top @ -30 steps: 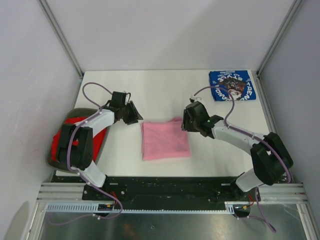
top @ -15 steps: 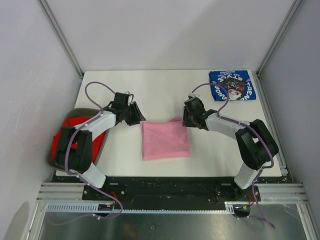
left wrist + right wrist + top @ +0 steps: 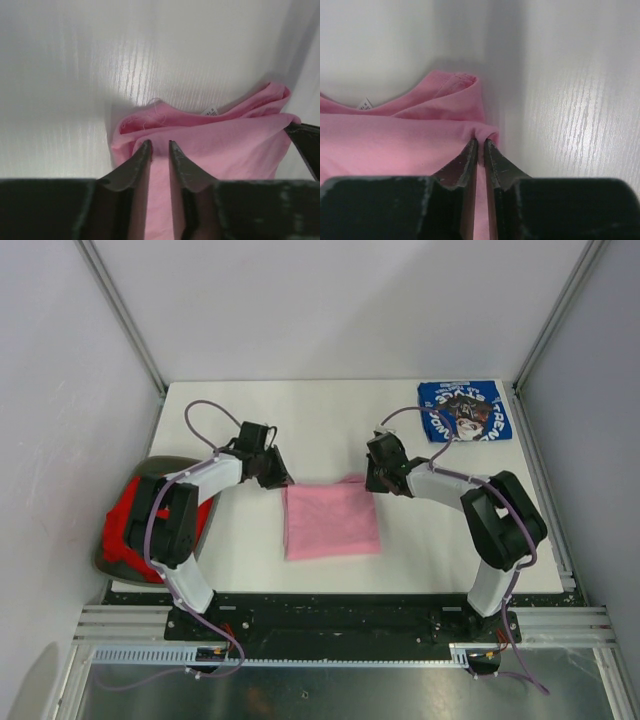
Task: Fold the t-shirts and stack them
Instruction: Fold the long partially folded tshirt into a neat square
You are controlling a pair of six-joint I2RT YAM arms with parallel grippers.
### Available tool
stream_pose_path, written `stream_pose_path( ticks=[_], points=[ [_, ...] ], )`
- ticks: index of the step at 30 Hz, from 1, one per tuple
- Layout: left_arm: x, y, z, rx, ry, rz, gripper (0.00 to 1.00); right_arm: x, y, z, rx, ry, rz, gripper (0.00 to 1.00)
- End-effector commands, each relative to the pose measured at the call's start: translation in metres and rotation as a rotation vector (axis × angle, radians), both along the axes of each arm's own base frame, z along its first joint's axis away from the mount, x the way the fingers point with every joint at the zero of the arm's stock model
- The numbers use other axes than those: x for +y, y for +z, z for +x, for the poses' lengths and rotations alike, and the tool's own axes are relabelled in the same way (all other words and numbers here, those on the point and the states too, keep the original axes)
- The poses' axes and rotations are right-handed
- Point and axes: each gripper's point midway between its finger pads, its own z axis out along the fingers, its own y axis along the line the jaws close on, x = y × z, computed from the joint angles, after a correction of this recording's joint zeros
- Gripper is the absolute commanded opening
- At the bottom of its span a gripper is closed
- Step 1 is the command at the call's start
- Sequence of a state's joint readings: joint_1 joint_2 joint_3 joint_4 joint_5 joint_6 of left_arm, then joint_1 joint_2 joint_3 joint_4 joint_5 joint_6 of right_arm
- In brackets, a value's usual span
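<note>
A folded light pink t-shirt (image 3: 330,522) lies at the table's middle. My left gripper (image 3: 278,480) is at its far left corner. In the left wrist view the left gripper (image 3: 157,145) has its jaws a narrow gap apart, tips resting on the pink cloth (image 3: 225,135). My right gripper (image 3: 372,483) is at the far right corner. In the right wrist view the right gripper (image 3: 481,141) is shut on a small pinched fold of the pink cloth (image 3: 395,135). A folded blue printed t-shirt (image 3: 465,410) lies at the back right. A red t-shirt (image 3: 125,530) is crumpled in the bin.
A grey oval bin (image 3: 160,462) sits on the table at its left edge, beside the left arm. Aluminium frame posts and white walls close in the back and both sides. The white table (image 3: 330,430) shows bare between the pink shirt and the back wall.
Both grippers have moved inward onto the pink shirt's far corners and narrowed their jaws. The right one has closed on a fold. The shirt itself has not shifted.
</note>
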State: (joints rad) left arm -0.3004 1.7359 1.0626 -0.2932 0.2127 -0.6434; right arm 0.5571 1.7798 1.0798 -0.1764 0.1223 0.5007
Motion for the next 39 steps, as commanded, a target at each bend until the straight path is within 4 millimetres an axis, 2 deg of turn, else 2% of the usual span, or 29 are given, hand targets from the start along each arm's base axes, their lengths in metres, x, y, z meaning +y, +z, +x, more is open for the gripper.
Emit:
stream_pose_path(
  ticks=[1, 3, 5, 10, 14, 16, 20, 23, 25, 27, 31, 36, 39],
  points=[
    [-0.006, 0.017, 0.009, -0.066, -0.027, 0.004, 0.17, 0.007, 0.013, 0.021, -0.053, -0.027, 0.04, 0.12],
    [-0.001, 0.023, 0.007, -0.087, -0.013, 0.018, 0.05, 0.004, 0.012, 0.02, -0.048, -0.042, 0.032, 0.07],
    [0.004, 0.031, 0.004, -0.111, -0.002, 0.029, 0.01, 0.002, 0.015, 0.019, -0.047, -0.055, 0.029, 0.03],
    [0.013, 0.046, -0.005, -0.148, 0.027, 0.037, 0.0, 0.0, 0.043, 0.019, -0.093, -0.078, 0.056, 0.0],
    [0.029, 0.05, -0.012, -0.172, 0.097, 0.084, 0.0, 0.007, 0.069, 0.017, -0.152, -0.063, 0.088, 0.01],
    [0.041, 0.044, -0.015, -0.163, 0.153, 0.117, 0.0, 0.015, 0.072, 0.018, -0.168, -0.043, 0.104, 0.02],
    [0.063, 0.016, -0.019, -0.099, 0.265, 0.183, 0.0, 0.029, 0.053, 0.024, -0.152, -0.004, 0.126, 0.04],
    [0.075, -0.012, -0.023, -0.022, 0.328, 0.221, 0.0, 0.036, 0.026, 0.029, -0.109, 0.017, 0.13, 0.13],
    [0.08, -0.025, -0.026, 0.015, 0.359, 0.235, 0.0, 0.034, 0.012, 0.032, -0.079, 0.01, 0.121, 0.27],
    [0.083, -0.036, -0.028, 0.043, 0.369, 0.252, 0.0, 0.03, 0.008, 0.032, -0.064, 0.002, 0.111, 0.39],
    [0.088, -0.043, -0.03, 0.055, 0.388, 0.277, 0.0, 0.023, 0.02, 0.031, -0.078, -0.004, 0.09, 0.51],
    [0.093, -0.048, -0.029, 0.067, 0.399, 0.288, 0.0, 0.01, 0.045, 0.02, -0.093, -0.026, 0.072, 0.52],
    [0.091, -0.05, -0.021, 0.068, 0.377, 0.291, 0.0, 0.001, 0.055, 0.009, -0.092, -0.052, 0.089, 0.52]
  ],
)
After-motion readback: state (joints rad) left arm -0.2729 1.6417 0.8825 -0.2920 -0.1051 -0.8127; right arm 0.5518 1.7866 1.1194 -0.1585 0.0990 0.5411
